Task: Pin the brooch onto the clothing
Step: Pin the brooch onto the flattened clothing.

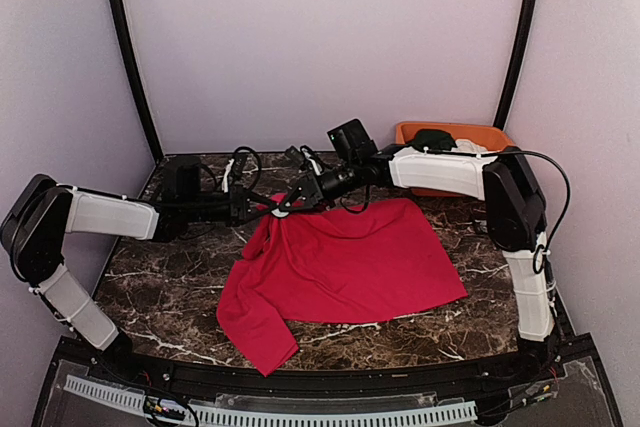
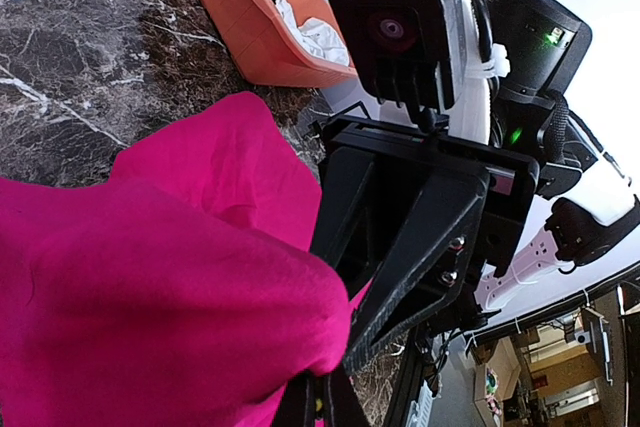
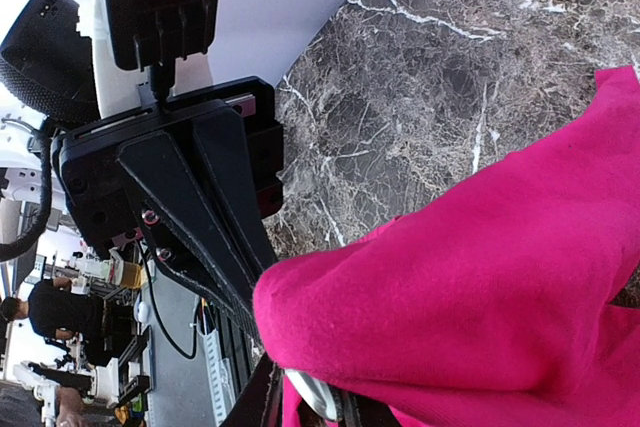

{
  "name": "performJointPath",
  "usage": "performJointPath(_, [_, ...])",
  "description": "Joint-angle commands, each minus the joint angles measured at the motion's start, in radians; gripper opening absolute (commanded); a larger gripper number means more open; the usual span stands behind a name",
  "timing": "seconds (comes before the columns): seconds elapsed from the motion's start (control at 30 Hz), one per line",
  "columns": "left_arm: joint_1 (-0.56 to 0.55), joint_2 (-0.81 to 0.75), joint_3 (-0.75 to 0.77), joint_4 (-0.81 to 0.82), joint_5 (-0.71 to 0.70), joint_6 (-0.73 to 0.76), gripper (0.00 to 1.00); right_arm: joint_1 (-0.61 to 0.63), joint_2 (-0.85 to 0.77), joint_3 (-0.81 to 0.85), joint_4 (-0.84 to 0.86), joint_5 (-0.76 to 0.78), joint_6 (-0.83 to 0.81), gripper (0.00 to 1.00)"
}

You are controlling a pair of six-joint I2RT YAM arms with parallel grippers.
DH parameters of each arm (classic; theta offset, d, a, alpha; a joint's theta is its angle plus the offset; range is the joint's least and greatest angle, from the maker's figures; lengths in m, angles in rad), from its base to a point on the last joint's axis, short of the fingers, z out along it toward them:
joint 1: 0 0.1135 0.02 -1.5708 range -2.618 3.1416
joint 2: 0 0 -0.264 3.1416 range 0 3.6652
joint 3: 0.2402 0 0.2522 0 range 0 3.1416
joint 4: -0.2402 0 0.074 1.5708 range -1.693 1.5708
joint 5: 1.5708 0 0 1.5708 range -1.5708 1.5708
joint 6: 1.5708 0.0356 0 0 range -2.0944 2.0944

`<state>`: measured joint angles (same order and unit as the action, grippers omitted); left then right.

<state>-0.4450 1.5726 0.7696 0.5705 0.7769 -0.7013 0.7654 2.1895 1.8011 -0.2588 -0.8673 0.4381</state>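
At centre frame, your left pincer (image 1: 270, 210) clamps the raised upper-left edge of the clothing (image 1: 350, 257); your right pincer (image 1: 291, 204), just beside, is partly open at the white brooch (image 3: 310, 392).

- T-shirt (image 1: 345, 262): plain bright red, short sleeves, wrinkled, spread mostly flat across the centre of the top view. One sleeve trails to the lower left.
- Its upper-left edge is bunched and raised into a peak.
- brooch (image 3: 312, 394): I see only a small pale bit at the bottom edge of the right wrist view, tucked against the raised fold.
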Motion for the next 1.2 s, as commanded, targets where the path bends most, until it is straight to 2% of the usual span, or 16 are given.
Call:
performJointPath(0.0, [0.0, -0.021, -0.007, 0.102, 0.035, -0.033, 0.01, 0.014, 0.005, 0.019, 0.066, -0.055, 0.013, 0.17])
performJointPath(0.63, [0.0, 0.007, -0.036, 0.331, 0.094, -0.16, 0.01, -0.003, 0.039, -0.066, 0.406, -0.249, 0.258, 0.12])
performJointPath(0.87, [0.0, 0.009, -0.04, 0.38, 0.103, -0.188, 0.01, -0.003, 0.056, -0.095, 0.537, -0.291, 0.361, 0.03])
performJointPath(1.17, [0.0, 0.009, -0.043, 0.391, 0.104, -0.198, 0.01, -0.002, 0.07, -0.072, 0.552, -0.288, 0.393, 0.06])
